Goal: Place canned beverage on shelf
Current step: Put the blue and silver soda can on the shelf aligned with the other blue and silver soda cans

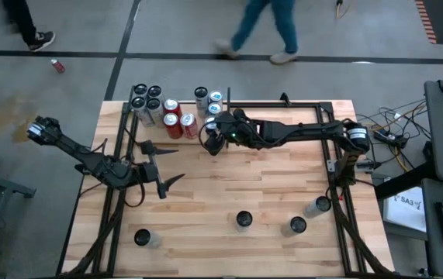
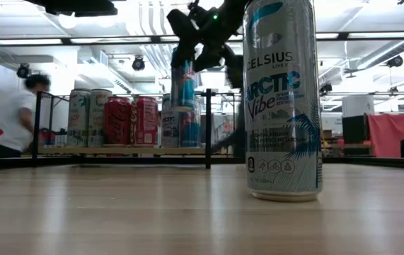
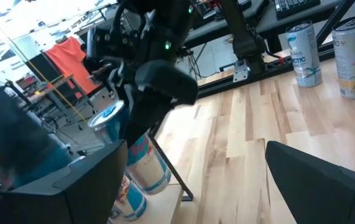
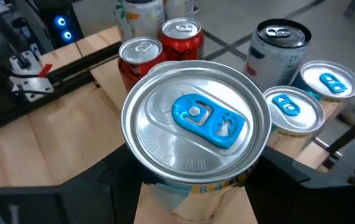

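Presently silver can [image 4: 196, 127], blue pull-tab, gripped in right claw [image 4: 196, 180].

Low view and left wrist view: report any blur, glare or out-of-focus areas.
Low view: the near Celsius can is sharp, the cans on the shelf behind are softer, and the person at left is motion-blurred; ceiling lights glare. Left wrist view: the left gripper's own fingers are dark, soft masses, and the right gripper and its held can look smeared.
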### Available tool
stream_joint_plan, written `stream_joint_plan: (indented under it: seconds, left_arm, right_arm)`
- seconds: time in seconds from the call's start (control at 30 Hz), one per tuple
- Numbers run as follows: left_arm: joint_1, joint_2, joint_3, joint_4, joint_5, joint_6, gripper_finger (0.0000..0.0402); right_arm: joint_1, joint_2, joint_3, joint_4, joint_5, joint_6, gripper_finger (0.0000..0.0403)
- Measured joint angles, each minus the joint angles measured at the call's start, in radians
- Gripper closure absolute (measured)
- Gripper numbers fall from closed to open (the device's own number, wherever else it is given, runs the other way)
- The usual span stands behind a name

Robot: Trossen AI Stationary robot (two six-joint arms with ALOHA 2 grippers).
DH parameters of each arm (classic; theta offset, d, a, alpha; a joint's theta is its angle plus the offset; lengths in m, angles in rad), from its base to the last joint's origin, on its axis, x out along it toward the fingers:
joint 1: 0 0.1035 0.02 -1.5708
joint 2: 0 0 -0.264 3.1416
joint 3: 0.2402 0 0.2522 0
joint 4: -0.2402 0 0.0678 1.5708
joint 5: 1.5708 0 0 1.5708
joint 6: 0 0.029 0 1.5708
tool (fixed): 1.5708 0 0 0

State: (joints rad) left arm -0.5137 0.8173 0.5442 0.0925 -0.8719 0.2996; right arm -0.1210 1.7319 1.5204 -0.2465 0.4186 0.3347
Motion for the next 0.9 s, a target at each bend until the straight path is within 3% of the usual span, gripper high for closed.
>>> stream_joint_plan:
  seconds: [0.9]
  left_arm:
    - [0.0, -0.002, -0.001, -0.004, -0.009, 0.04, 0.0035]
  right_arm:
    - [-0.054, 0.131, 0.013, 0.082, 0.008, 0.016, 0.0189]
